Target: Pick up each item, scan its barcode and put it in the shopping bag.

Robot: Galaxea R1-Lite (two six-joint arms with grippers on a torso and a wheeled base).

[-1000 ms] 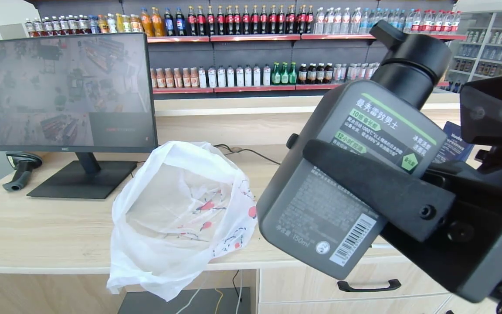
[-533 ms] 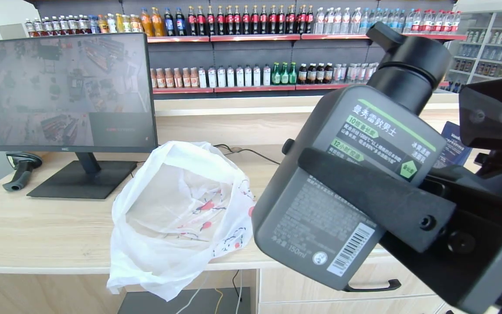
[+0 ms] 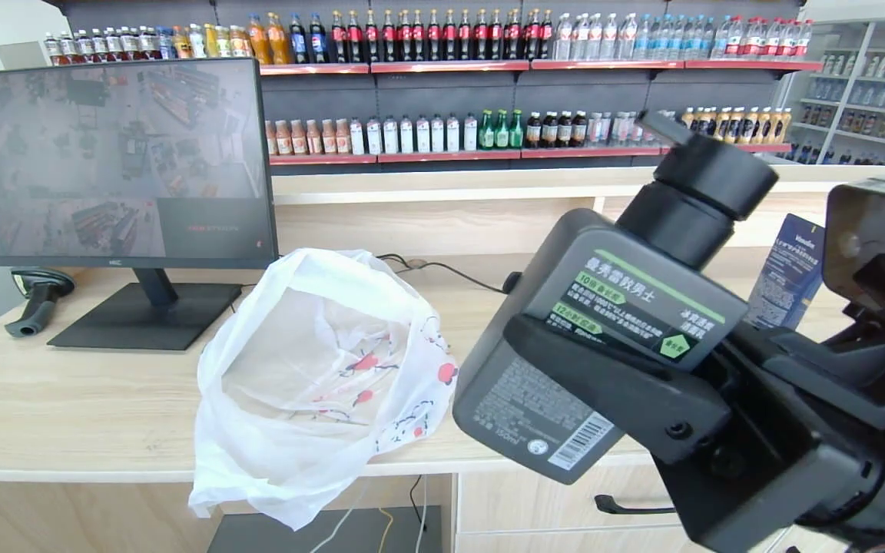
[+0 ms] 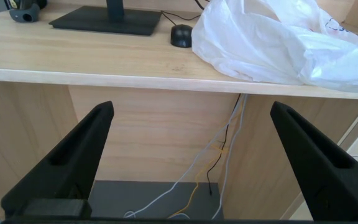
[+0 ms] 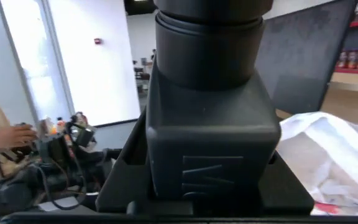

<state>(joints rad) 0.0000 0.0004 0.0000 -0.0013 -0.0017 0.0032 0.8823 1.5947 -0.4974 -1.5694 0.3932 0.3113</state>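
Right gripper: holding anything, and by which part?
The right gripper is shut on the dark grey bottle, clamped across the middle of its body, between the black cap and the barcode. The left gripper is open and empty.

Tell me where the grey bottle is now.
Head view, right side: the grey bottle is clamped in the right gripper, tilted with its cap uppermost, just right of the white shopping bag.

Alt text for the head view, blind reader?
The right gripper holds a dark grey pump bottle tilted, barcode label facing the camera, right of an open white shopping bag on a counter. A monitor and scanner stand at the counter's left; drink shelves line the back.
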